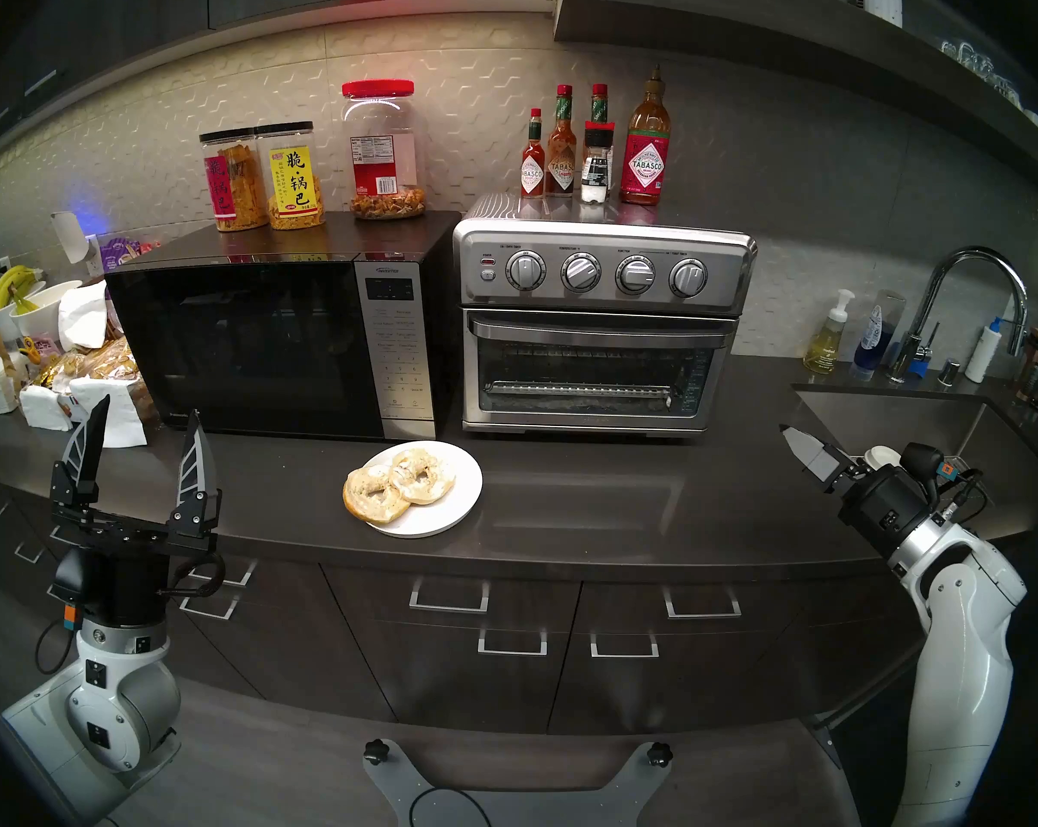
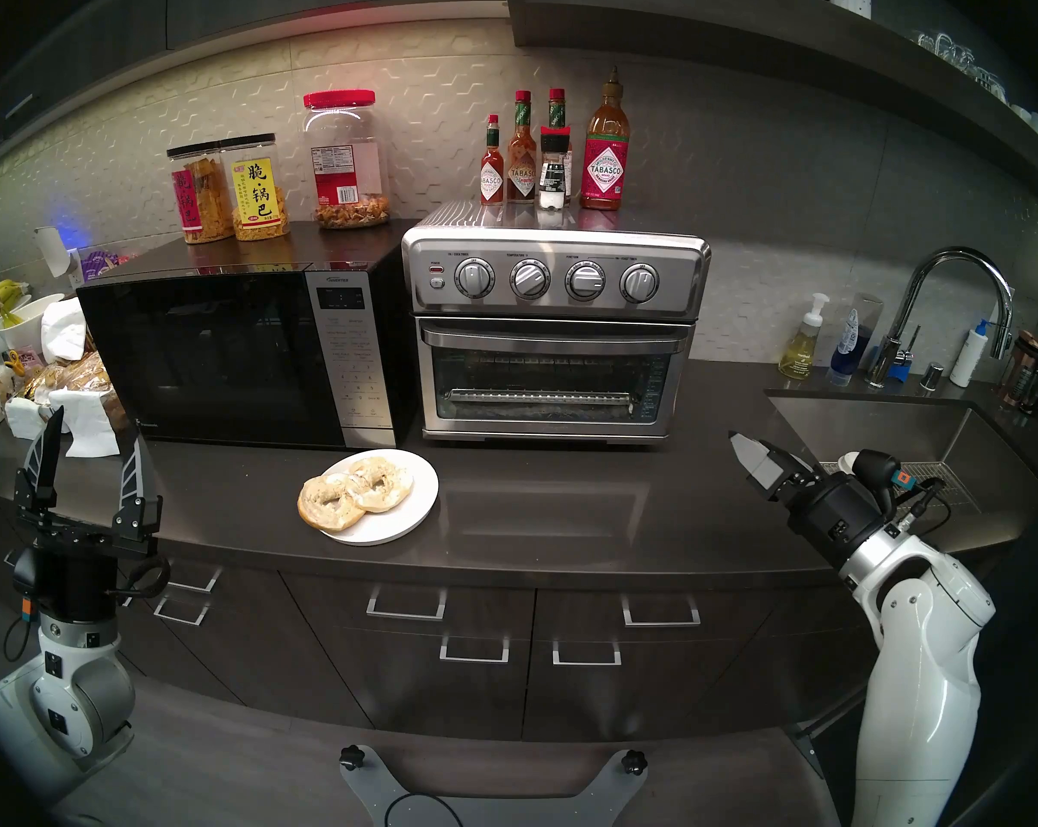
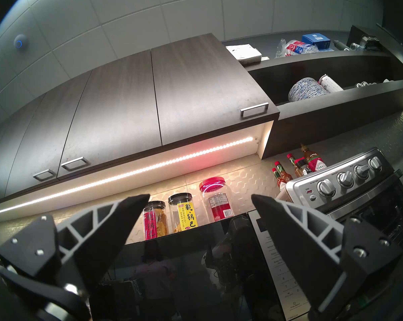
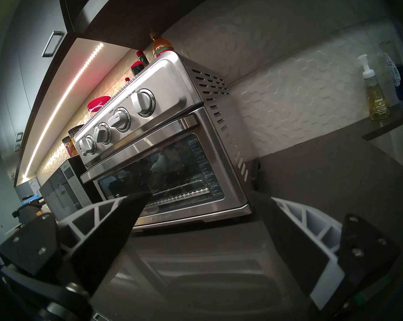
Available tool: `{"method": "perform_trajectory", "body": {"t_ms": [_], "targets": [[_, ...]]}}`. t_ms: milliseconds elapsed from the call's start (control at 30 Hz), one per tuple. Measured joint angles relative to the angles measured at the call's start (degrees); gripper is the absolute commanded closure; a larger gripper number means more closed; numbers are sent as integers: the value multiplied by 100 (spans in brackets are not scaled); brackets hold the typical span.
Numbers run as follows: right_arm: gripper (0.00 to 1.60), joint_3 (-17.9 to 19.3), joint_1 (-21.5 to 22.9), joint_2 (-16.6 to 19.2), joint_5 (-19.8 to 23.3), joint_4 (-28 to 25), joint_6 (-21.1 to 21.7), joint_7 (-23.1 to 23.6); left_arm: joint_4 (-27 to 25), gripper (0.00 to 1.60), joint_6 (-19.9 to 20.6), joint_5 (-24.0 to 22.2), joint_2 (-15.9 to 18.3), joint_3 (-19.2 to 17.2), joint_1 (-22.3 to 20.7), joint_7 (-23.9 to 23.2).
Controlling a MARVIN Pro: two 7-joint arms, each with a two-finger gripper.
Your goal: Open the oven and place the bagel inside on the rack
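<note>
While the oven (image 1: 600, 330) door is shut, we note nothing done: bagel (image 1: 398, 487) on plate (image 1: 466, 497) (counter's front edge), both grippers (image 1: 145, 438) (image 4: 200, 197) spread, empty.

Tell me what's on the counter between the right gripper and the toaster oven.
Nothing: between the right gripper and the oven there is only bare dark countertop, as both head views and the right wrist view show.

Dim kitchen, warm under-cabinet LED strip (image 3: 149, 167), countertop (image 1: 564, 497) glare, fisheye-bent edges, dark rim
</note>
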Motion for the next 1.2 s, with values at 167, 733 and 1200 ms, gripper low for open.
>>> {"method": "perform_trajectory", "body": {"t_ms": [167,733,1200], "targets": [[0,0,-1,0,0,1,0,0,1,0,0,0,0,1,0,0],[0,1,-2,0,-2,2,0,0,2,0,0,0,0,1,0,0],[0,17,-117,-44,3,-132,30,23,3,0,0,1,0,3,0,0]]}}
